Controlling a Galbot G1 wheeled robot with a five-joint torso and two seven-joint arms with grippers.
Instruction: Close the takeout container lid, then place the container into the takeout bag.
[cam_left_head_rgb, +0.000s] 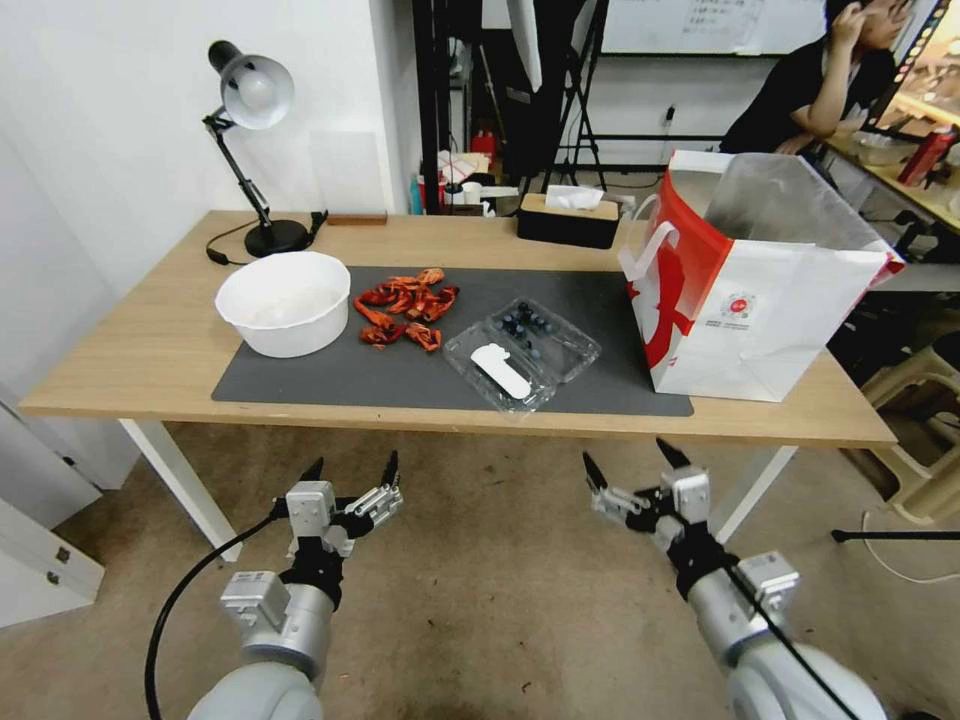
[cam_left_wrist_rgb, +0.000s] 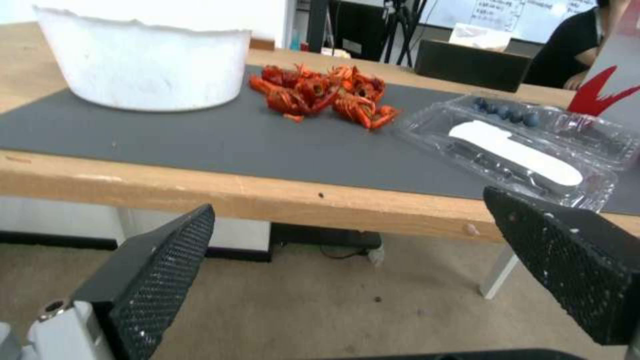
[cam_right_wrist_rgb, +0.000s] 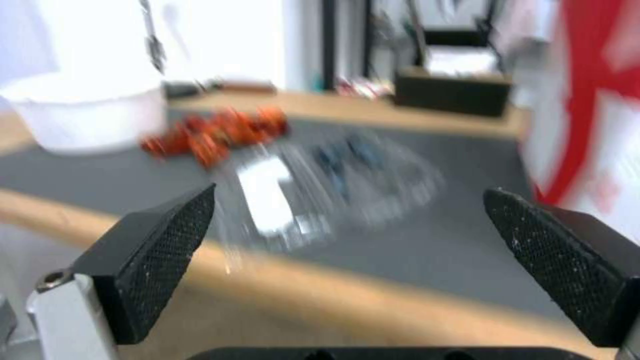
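Observation:
The takeout container (cam_left_head_rgb: 522, 351) lies open on the dark mat (cam_left_head_rgb: 300, 380), a clear clamshell with blueberries in the far half (cam_left_head_rgb: 525, 322). Its lid (cam_left_head_rgb: 500, 370), with a white oblong sticker, lies flat toward the table's front edge; it also shows in the left wrist view (cam_left_wrist_rgb: 513, 152) and blurred in the right wrist view (cam_right_wrist_rgb: 267, 200). The takeout bag (cam_left_head_rgb: 760, 290) stands open at the table's right, white with a red side panel. My left gripper (cam_left_head_rgb: 352, 472) and right gripper (cam_left_head_rgb: 630, 462) are held open in front of the table's front edge, both empty.
A white round bowl (cam_left_head_rgb: 284, 301) and a pile of red crayfish (cam_left_head_rgb: 405, 305) sit on the mat's left. A black tissue box (cam_left_head_rgb: 568, 218) and a desk lamp (cam_left_head_rgb: 255, 150) stand at the back. A stool (cam_left_head_rgb: 925, 420) is right of the table.

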